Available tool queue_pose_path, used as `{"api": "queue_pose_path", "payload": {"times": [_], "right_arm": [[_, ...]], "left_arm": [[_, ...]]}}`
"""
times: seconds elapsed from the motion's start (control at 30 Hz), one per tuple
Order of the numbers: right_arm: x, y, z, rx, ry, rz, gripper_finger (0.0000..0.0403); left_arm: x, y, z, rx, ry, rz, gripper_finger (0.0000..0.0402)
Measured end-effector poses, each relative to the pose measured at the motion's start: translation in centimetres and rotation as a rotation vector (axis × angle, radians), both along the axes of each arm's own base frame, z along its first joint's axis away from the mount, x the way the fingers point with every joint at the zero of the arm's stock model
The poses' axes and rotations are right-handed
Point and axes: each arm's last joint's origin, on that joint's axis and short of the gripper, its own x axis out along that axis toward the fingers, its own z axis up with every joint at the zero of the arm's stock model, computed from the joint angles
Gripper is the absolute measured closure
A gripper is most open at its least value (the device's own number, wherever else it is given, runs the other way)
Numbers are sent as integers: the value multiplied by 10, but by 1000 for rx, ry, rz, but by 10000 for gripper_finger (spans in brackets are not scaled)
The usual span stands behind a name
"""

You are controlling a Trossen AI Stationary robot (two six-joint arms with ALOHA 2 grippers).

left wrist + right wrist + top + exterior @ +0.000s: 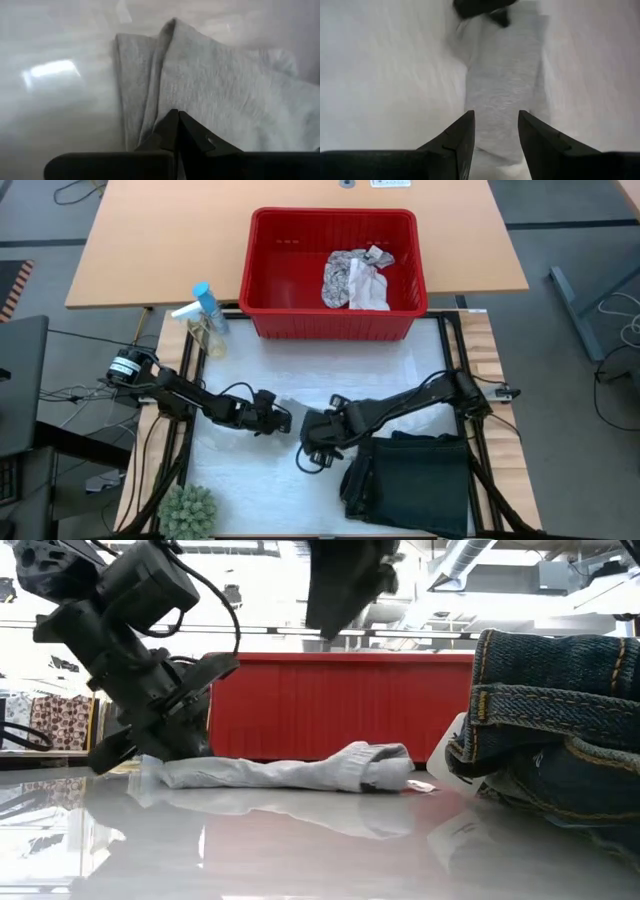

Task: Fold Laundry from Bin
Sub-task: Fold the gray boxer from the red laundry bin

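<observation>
White work mat (pixel 390 375), centre of the table: bare white surface shows between the red bin (pixel 333 272) at its far edge and the two grippers nearer the front; more bare mat lies front left, up to a small spiky green plant (pixel 187 510) at the corner. Bin: holds a white-grey leaf-patterned cloth (pixel 355 278) crumpled toward its right side, the rest of its floor showing red. Spray bottle (pixel 207 315), blue cap: stands just off the bin's left front corner, at the mat's left edge. Dark folded garment (pixel 410 480): lies at the front right of the mat, reaching its right and front edges; in the low view it fills the right side as stacked denim-like folds. Small whitish cloth (pixel 290 772): lies stretched flat in a long roll on the mat between the two grippers. Left gripper (pixel 176 125): low over the mat, fingers pressed together, pinching one end of the whitish cloth. Right gripper (pixel 495 130): fingers partly apart, hovering well above the other end of the same cloth, not gripping it.
</observation>
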Motion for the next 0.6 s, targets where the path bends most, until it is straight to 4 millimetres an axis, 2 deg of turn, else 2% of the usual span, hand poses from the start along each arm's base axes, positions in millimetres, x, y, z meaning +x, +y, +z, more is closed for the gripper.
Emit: {"api": "queue_pose_path", "payload": {"times": [0.17,0.33,0.47,0.6], "right_arm": [[-15,2,3,141,40,-328,227],[-15,12,-3,161,39,-384,227],[-3,11,-31,164,46,-399,237],[-1,-4,-66,200,62,-434,256]], "left_arm": [[-4,-6,-1,-32,-72,193,401],[-3,-5,1,-77,-132,309,401],[-1,-5,3,-103,-167,320,401],[-3,-3,9,-123,-197,381,401]]}}
